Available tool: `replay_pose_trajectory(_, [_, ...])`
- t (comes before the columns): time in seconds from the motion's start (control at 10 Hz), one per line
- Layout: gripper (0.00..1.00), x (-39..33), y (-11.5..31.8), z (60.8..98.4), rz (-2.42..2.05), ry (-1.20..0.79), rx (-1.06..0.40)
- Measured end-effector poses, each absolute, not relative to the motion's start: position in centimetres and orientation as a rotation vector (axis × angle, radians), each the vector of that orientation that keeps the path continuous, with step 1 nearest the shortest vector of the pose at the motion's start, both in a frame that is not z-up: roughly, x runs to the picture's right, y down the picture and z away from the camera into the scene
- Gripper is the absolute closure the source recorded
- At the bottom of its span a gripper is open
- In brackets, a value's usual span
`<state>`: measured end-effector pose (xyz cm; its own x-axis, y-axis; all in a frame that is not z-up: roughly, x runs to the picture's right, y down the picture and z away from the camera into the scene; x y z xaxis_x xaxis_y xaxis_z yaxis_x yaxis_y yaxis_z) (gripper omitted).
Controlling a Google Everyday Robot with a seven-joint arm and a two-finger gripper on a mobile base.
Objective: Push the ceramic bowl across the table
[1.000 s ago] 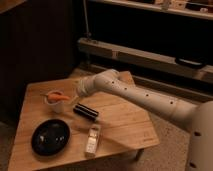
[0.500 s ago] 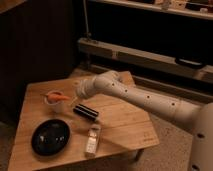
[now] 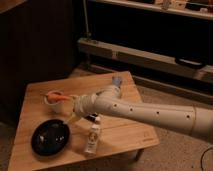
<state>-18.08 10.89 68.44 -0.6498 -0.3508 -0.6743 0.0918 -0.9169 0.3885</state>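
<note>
The ceramic bowl (image 3: 50, 136) is wide, shallow, black and glossy. It sits near the front left corner of the light-wood table (image 3: 125, 132). My white arm reaches in from the right across the table. My gripper (image 3: 70, 118) hangs well above the table, at the bowl's upper right rim in the picture; whether it is touching the bowl or not, I cannot tell.
A small white bowl with orange items (image 3: 56, 98) stands behind the black bowl. A white bottle (image 3: 92, 138) lies to the bowl's right, with a small dark object (image 3: 93, 119) just behind it. A blue item (image 3: 117, 80) lies at the table's far edge. Dark shelving stands behind.
My arm has swung level toward the table's front, bringing the gripper from above the table's middle toward the black bowl. The bowl looks unmoved.
</note>
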Motion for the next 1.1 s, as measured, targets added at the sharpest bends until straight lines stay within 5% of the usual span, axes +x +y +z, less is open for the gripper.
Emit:
replay_pose_trajectory(0.6, [0.25,-12.6,10.8,67.3,-2.762,-0.464,0.766])
replay_pose_trajectory(1.1, [0.25,-7.4,12.9,68.1,-2.7,-0.465,0.84])
